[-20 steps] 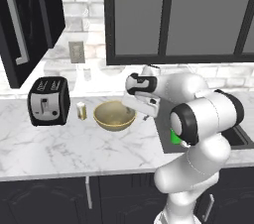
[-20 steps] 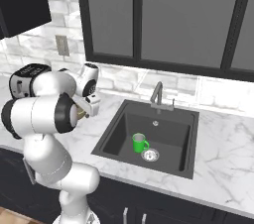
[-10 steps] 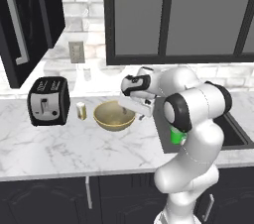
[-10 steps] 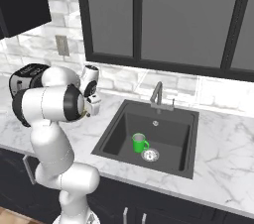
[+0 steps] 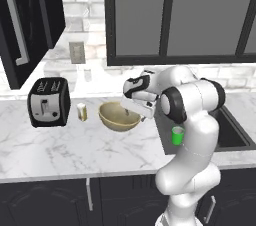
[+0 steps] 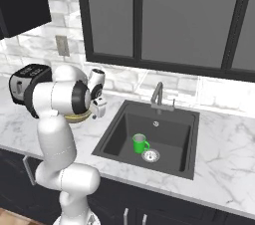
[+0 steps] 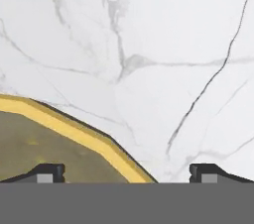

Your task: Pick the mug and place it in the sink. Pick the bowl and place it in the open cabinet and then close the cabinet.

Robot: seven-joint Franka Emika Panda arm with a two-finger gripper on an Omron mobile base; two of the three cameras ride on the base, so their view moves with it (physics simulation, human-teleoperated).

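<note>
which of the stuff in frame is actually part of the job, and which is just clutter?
Part of the job:
- mug, standing in the sink
- bowl on the counter
- open wall cabinet, upper left
- gripper, open above the bowl's right rim

Just lying about:
- toaster
- small cylinder beside the bowl
- faucet
- glass-fronted cabinets

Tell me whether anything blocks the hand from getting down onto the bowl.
Nothing visible does. The open hand hangs over the right rim of the bowl, with one fingertip down inside the bowl and the other over bare counter.
</note>
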